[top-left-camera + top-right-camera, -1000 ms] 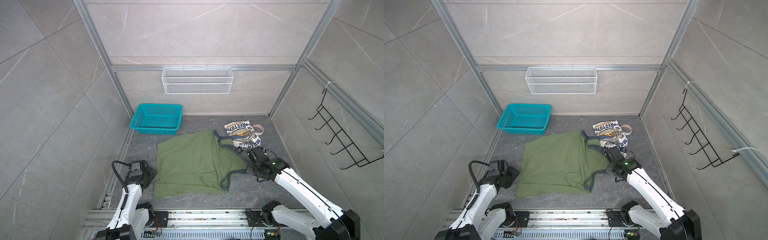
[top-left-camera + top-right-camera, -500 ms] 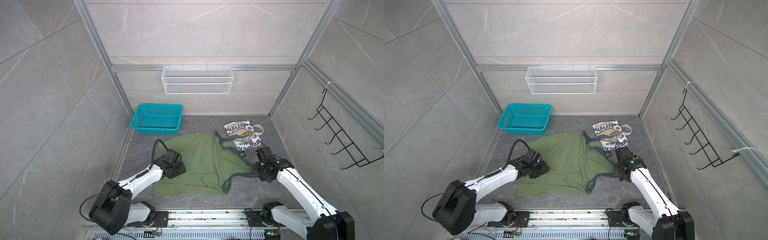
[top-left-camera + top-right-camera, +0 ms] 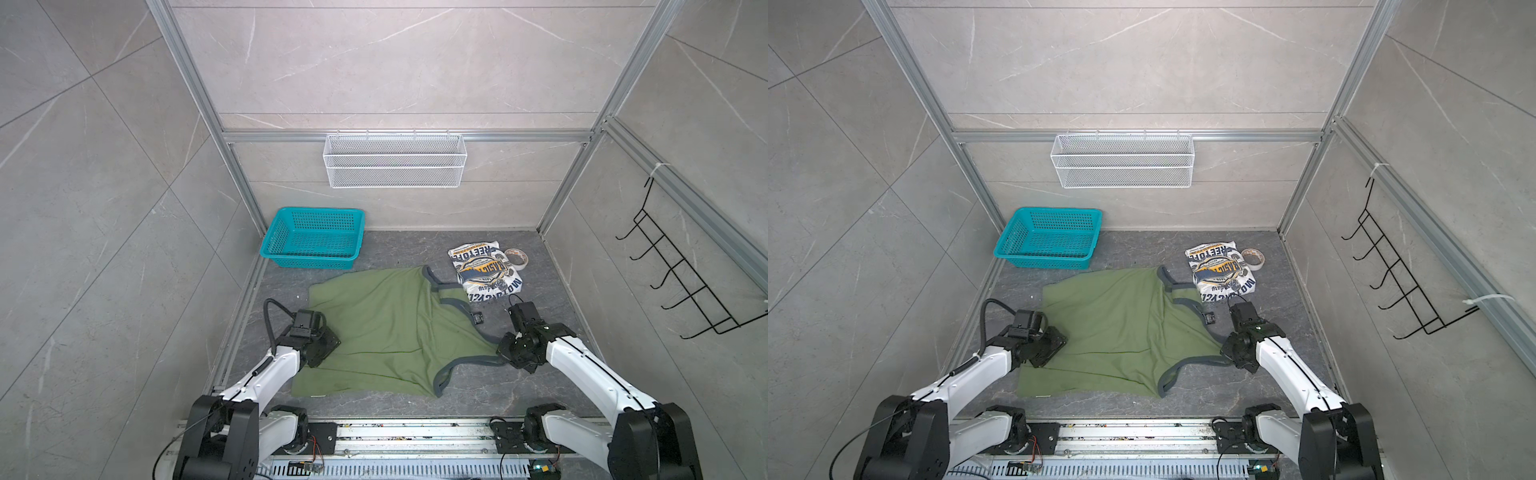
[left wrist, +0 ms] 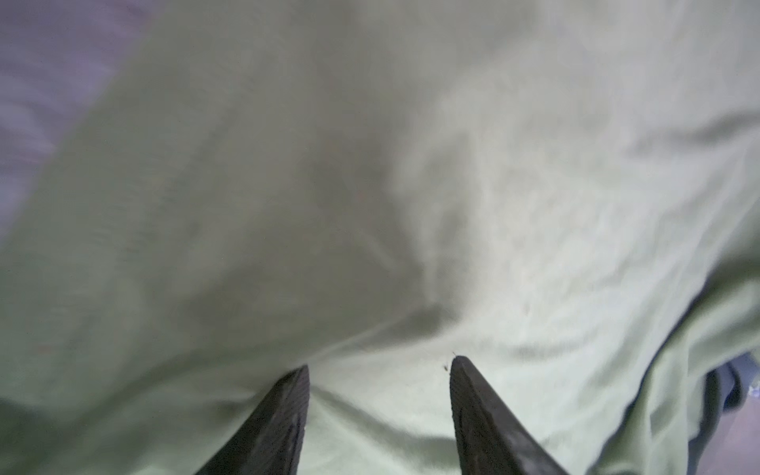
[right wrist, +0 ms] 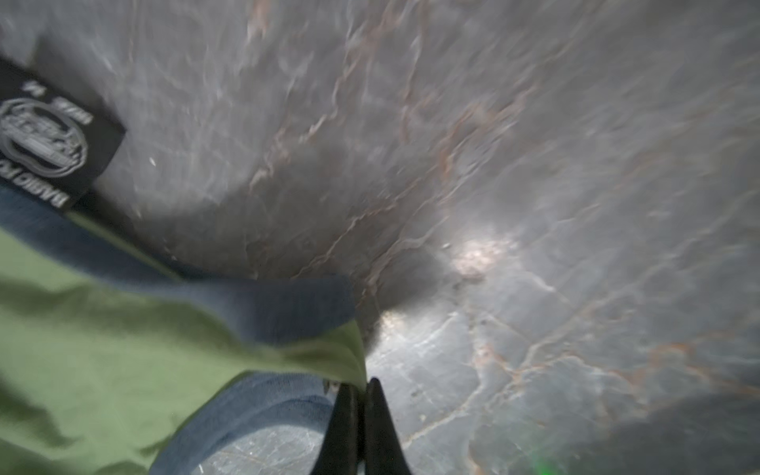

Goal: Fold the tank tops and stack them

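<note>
- Left gripper [image 4: 378, 370]: jaws apart with nothing between them, tips low over the green top [image 3: 386, 328], which lies spread ahead of it.
- Right gripper [image 5: 361, 388]: clenched on the green top's navy-trimmed strap edge, the rest of the top lying beside it.
- White top [image 3: 484, 270]: folded, lying beyond the right gripper, near the green top's straps.
</note>
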Robot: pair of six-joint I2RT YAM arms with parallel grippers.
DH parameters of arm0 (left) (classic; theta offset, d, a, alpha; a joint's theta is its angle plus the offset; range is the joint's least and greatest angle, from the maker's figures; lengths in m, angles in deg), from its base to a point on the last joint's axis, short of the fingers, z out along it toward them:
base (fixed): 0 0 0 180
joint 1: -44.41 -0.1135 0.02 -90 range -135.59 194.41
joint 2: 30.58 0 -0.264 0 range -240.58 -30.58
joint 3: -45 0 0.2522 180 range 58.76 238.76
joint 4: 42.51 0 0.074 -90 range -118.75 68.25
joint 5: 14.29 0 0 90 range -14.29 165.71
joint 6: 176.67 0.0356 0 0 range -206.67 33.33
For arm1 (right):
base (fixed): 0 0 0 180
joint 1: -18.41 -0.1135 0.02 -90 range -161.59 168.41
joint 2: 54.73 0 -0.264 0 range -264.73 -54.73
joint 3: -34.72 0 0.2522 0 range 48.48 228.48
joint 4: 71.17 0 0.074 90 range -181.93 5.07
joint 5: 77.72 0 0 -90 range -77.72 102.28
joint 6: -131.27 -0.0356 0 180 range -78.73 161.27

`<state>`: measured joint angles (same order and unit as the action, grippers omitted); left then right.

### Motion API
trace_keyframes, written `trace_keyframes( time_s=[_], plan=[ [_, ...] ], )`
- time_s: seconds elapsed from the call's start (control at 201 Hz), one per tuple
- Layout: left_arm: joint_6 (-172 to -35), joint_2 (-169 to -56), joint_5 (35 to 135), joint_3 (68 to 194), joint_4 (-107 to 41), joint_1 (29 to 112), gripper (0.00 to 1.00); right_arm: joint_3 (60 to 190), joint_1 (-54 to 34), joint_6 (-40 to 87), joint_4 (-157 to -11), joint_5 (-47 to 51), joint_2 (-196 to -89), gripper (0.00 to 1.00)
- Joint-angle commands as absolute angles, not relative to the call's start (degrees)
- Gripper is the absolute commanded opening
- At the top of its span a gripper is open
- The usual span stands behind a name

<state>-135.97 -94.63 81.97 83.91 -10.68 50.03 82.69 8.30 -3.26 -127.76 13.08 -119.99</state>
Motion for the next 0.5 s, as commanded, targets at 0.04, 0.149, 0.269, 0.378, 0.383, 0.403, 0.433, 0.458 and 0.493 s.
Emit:
trace_keyframes(
  time_s=[0.04,0.149,0.269,0.378,0.383,0.403,0.433,0.458,0.493],
  plan=[
    [-131.29,-91.20,83.54,81.39,-2.56,40.72,0.60,81.70,0.81,-8.25,-123.12,11.21,-122.27,0.00],
    [-131.13,-89.28,82.43,82.81,-0.87,35.58,0.61,81.59,-5.70,-12.70,-121.17,11.09,-124.74,0.00],
    [-130.88,-87.75,83.43,83.19,-2.77,25.50,0.61,80.27,-8.66,-14.88,-120.45,11.16,-124.82,0.00],
    [-129.32,-87.08,85.79,86.43,-2.56,21.99,0.61,80.26,-8.84,-14.69,-125.50,14.57,-122.21,0.00],
    [-129.27,-87.00,86.07,86.53,-2.65,21.99,0.61,80.28,-8.84,-14.70,-125.96,14.84,-122.04,0.00],
    [-129.06,-86.63,87.51,86.97,-3.32,22.46,0.61,80.54,-8.92,-14.71,-127.35,16.13,-121.26,0.00],
    [-129.03,-86.24,88.95,87.87,-3.90,23.68,0.61,81.00,-8.84,-14.68,-129.46,18.53,-120.13,0.00],
    [-128.94,-86.13,89.07,89.07,-3.29,25.40,0.61,81.50,-8.76,-14.63,-130.96,20.30,-119.12,0.00],
    [-128.71,-86.32,88.46,91.09,-2.39,29.35,0.61,81.90,-8.68,-14.44,-132.19,22.00,-117.91,0.00]
  ],
)
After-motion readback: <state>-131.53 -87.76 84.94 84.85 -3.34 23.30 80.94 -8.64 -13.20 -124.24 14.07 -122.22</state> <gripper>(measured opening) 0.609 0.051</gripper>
